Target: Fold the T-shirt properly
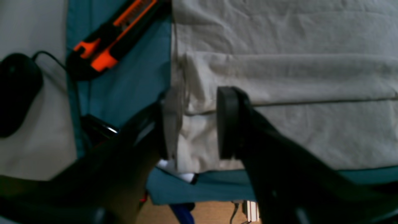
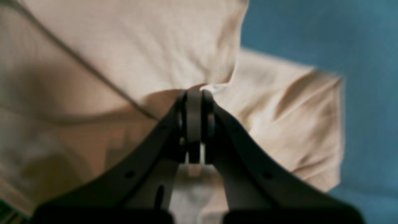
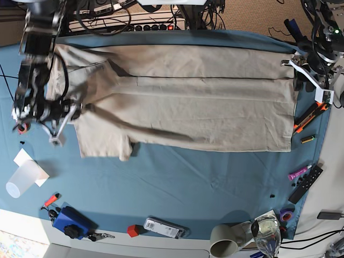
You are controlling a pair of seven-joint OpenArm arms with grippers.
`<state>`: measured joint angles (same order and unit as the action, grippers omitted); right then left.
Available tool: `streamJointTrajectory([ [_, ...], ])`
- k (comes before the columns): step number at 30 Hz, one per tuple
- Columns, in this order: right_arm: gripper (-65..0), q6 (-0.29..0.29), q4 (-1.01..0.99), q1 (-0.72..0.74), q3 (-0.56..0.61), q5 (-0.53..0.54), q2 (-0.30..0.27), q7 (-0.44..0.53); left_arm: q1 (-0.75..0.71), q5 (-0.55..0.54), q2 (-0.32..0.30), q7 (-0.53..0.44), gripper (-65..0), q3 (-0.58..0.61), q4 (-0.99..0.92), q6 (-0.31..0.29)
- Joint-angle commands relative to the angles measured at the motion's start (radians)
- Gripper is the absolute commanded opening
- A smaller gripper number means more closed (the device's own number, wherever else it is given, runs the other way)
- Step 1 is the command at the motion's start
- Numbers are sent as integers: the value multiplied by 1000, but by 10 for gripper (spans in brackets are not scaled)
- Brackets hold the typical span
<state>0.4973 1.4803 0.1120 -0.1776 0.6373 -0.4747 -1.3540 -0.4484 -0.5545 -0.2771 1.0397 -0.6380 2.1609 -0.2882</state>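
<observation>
The beige T-shirt (image 3: 193, 110) lies spread across the blue-teal table cloth (image 3: 188, 183), partly folded lengthwise, with one sleeve (image 3: 105, 140) sticking out at the front left. My right gripper (image 3: 77, 110) is shut, pinching shirt fabric near that sleeve; in the right wrist view its pads (image 2: 194, 102) are pressed together on the cloth (image 2: 124, 46). My left gripper (image 3: 296, 69) is at the shirt's right edge. In the left wrist view it (image 1: 194, 127) is open, and its jaws straddle the shirt's edge (image 1: 279, 93).
An orange-black utility knife (image 1: 112, 40) and a black mouse (image 1: 15, 90) lie beside the shirt's right edge. A clear plastic cup (image 3: 21, 180), a blue tool (image 3: 70, 220), a remote (image 3: 305, 184), a pink marker (image 3: 298, 173) and a grey cup (image 3: 223, 241) line the front.
</observation>
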Motion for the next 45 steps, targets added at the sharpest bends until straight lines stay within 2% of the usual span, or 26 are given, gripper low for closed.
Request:
streamJointTrajectory([
  [1,-650,5,52,-4,-35,12,-18,17,3,-7,-15,-21,-428,-6,17,3],
  [6,-650,39,193,-142,-137,62,-15,32,2,-7,-14,-21,-428,-6,17,3],
  [12,-646,61,221,-159,-169,62,-16,22,2,-7,-14,-38,-428,-6,17,-1],
  [16,-476,71,221,-159,-169,76,-16,18,-1,-6,-14,-35,-428,-6,17,-1],
  [18,-418,71,221,-159,-169,90,-16,19,-1,-6,-14,-35,-428,-6,17,-1],
  [22,-416,71,222,-124,-170,121,-16,30,-1,-6,-14,-35,-428,-6,17,-1],
  [28,-416,69,221,14,-171,-30,-16,152,0,-6,-14,-39,-428,-6,17,-1],
  [31,-416,37,192,53,-171,-100,-16,203,0,-6,-14,-39,-428,-6,17,-1],
  [33,-416,36,142,59,-169,-136,-16,244,0,-6,-14,-39,-428,-6,17,-1],
  [39,-416,40,-69,84,-169,-138,-15,323,0,-7,-14,-40,-428,-6,17,-1],
  [42,-415,42,-166,108,-169,-117,-10,330,0,-6,-14,-45,-428,-6,17,-1],
  [45,-416,91,-242,130,-169,-115,18,330,0,-6,-14,-45,-428,-6,17,-1],
])
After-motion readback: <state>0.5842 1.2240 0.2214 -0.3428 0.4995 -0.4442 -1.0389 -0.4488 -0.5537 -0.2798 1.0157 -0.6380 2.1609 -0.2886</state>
